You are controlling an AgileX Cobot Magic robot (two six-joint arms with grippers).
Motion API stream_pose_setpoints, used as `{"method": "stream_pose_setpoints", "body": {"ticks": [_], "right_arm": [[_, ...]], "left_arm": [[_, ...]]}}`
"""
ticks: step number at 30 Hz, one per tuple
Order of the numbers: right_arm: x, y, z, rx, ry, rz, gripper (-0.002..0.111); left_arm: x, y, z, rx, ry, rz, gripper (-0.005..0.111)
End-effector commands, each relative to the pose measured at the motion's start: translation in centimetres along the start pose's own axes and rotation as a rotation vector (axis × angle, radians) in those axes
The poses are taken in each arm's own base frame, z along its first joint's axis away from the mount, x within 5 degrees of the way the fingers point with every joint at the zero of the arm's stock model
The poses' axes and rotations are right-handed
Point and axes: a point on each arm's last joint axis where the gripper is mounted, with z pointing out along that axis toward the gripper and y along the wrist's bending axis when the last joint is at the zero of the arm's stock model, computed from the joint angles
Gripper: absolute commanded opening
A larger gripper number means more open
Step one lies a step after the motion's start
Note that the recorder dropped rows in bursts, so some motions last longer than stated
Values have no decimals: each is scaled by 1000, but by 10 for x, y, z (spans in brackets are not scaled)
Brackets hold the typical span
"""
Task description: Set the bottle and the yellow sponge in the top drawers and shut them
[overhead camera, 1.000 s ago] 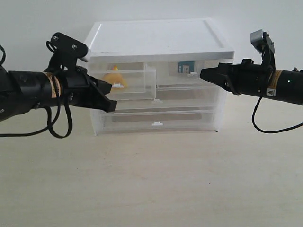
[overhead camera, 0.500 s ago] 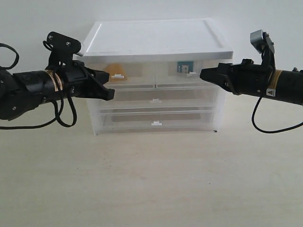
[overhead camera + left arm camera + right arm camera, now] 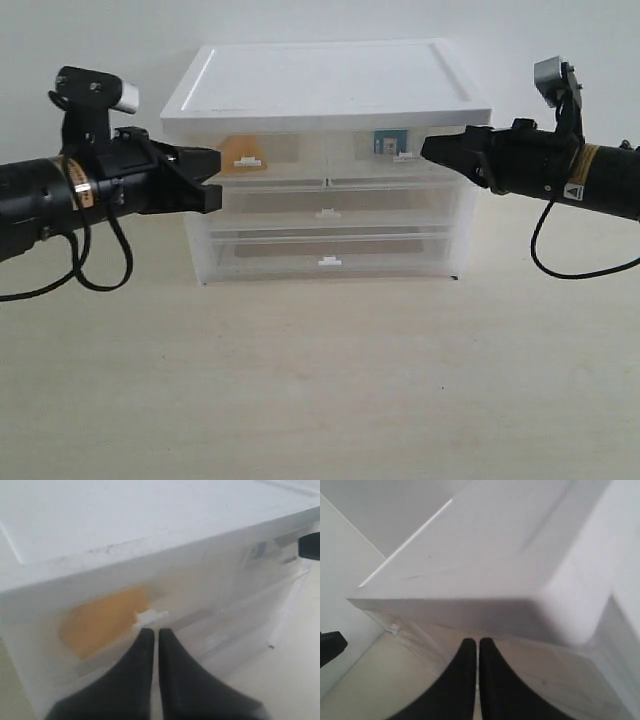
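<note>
Top drawers sit pushed in, flush with the front of the white drawer cabinet [image 3: 320,75] on the pale surface [image 3: 320,380] in the exterior view: the left-hand top drawer [image 3: 285,165] holds the yellow sponge [image 3: 238,152] and the right-hand top drawer [image 3: 430,165] holds the bottle [image 3: 388,143], both seen through the clear fronts. The left gripper [image 3: 214,180], fingers together, is at the cabinet's left front edge, level with the sponge's drawer. The right gripper [image 3: 428,150], also pressed together, points at the right-hand drawer near its white tab. In the left wrist view the left gripper [image 3: 151,632] has its two dark fingers side by side with only a sliver between them and nothing in it, their tips just beside the white tab handle [image 3: 150,616]; the yellow sponge [image 3: 105,620] shows as an orange patch behind the plastic, and the bottle [image 3: 257,552] is a blur farther along. In the right wrist view the right gripper [image 3: 471,645] is likewise closed on nothing, just beside the cabinet's upper corner [image 3: 570,615].
</note>
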Motion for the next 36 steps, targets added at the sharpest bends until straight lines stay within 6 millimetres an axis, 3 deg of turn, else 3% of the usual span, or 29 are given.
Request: {"method": "stream_pose_setpoints", "body": {"ticks": [1,4,8,13,21,24,28,36], "right_arm": [[-3,13,-9,-38,-49,-38,0],[-12,40,-29,16,-106,-119,0],[-24,77,-50,0,-135,-216,0],[-33,129,-91,99,-206,-386,0],[-27,184,-147,228,-374,-551,0],[-15,204,-171,253,-461,-591,0],[2,228,-199,267,-554,-640,0],[36,249,-231,270,-641,-686,0]], "left_arm": [[-6,-7,-46,-84,-131,-20,4],[-12,-15,-85,-134,-191,-16,4],[-21,-25,-117,-154,-235,-9,4],[-34,-35,-175,-245,-350,-3,4],[-19,-53,-247,-316,-510,-9,4],[-9,-62,-273,-311,-609,-3,4],[4,-69,-298,-306,-725,-28,4],[15,-77,-316,-282,-737,-68,4]]}}
